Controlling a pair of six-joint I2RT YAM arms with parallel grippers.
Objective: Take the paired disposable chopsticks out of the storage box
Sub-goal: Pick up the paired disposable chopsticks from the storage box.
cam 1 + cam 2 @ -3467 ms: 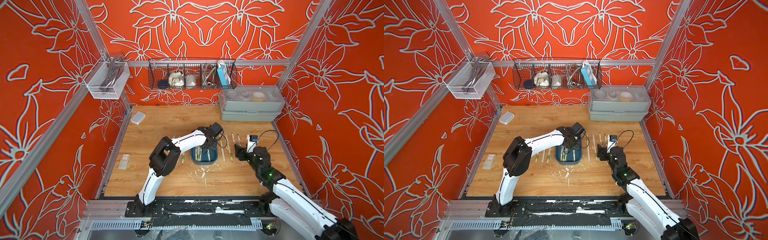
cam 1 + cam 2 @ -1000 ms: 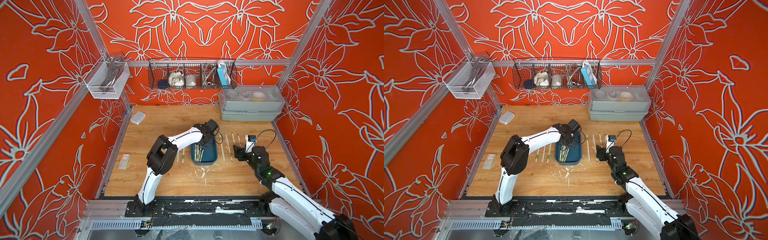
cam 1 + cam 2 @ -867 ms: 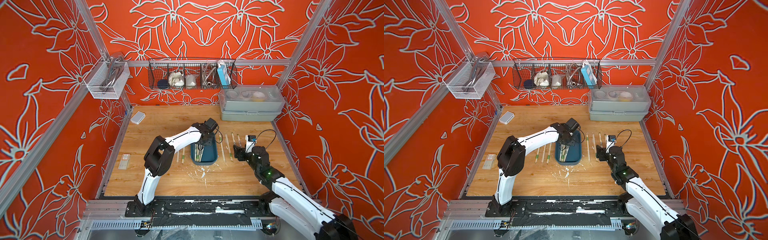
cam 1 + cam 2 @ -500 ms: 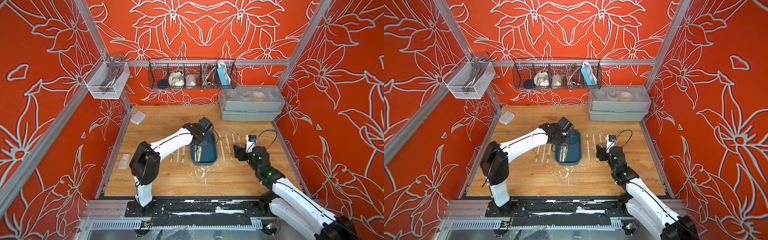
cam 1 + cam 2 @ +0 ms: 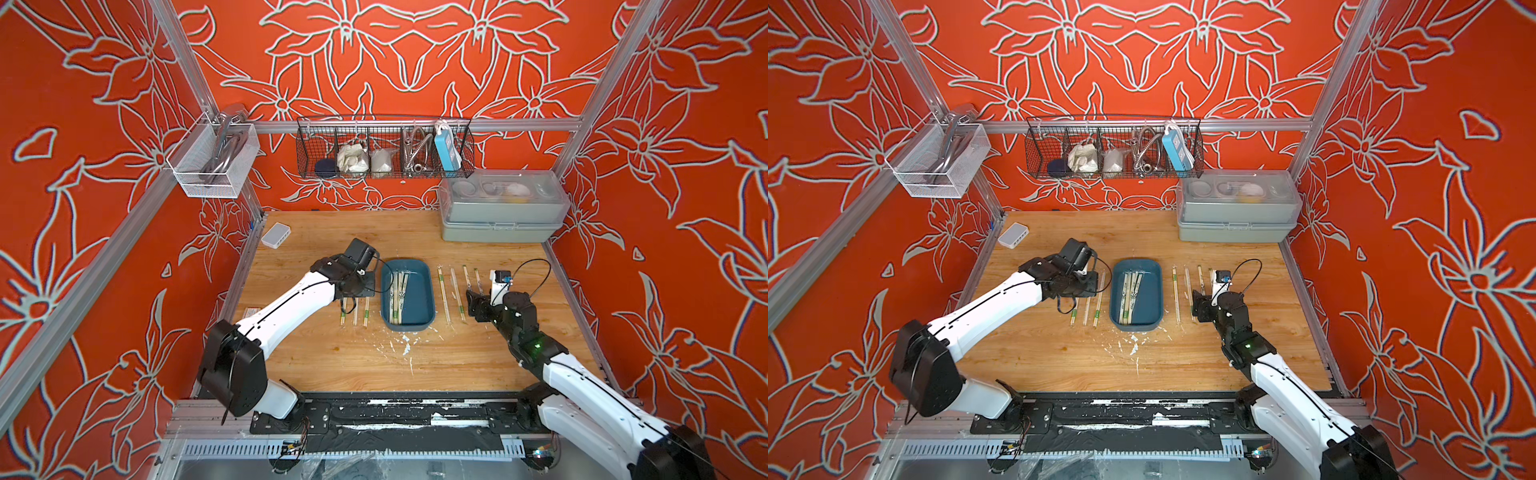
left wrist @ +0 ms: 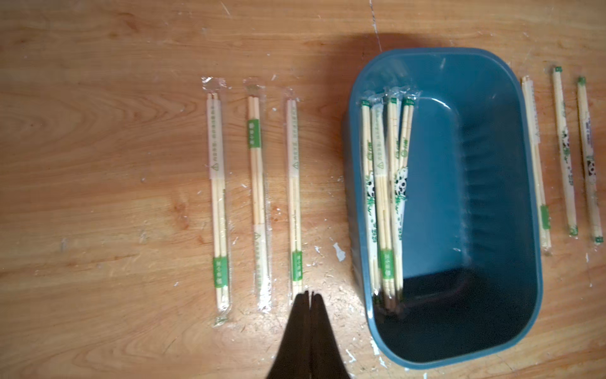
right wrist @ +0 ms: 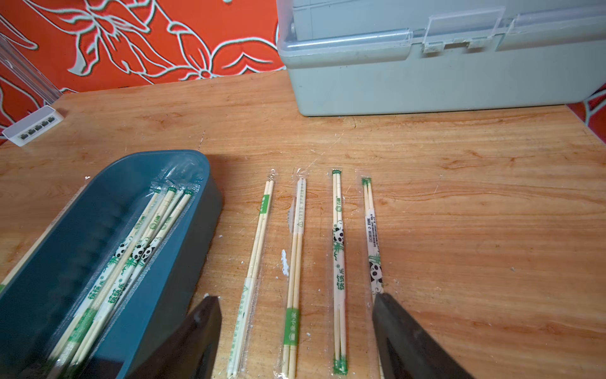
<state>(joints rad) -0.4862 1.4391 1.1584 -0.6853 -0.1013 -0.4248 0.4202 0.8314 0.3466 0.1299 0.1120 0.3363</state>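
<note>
Looking down on the wooden bench [image 5: 374, 361], we see the shallow teal-blue plastic storage box [image 5: 420, 291] with several pale wooden chopstick pairs in clear green-printed sleeves [image 5: 398, 297] lying along one wall inside it. Three more pairs [image 6: 256, 183] lie beside it on the left arm's side and four [image 7: 296, 256] on the right's. Our left hand [image 6: 310, 295] is closed tight well above the nearest outside pair, not pinching its sleeve, while our right hand [image 7: 293, 297] hangs wide open and empty over the four.

Left end effector [image 6: 309, 295] base cut off; grey case [image 7: 426, 75] cropped.
</note>
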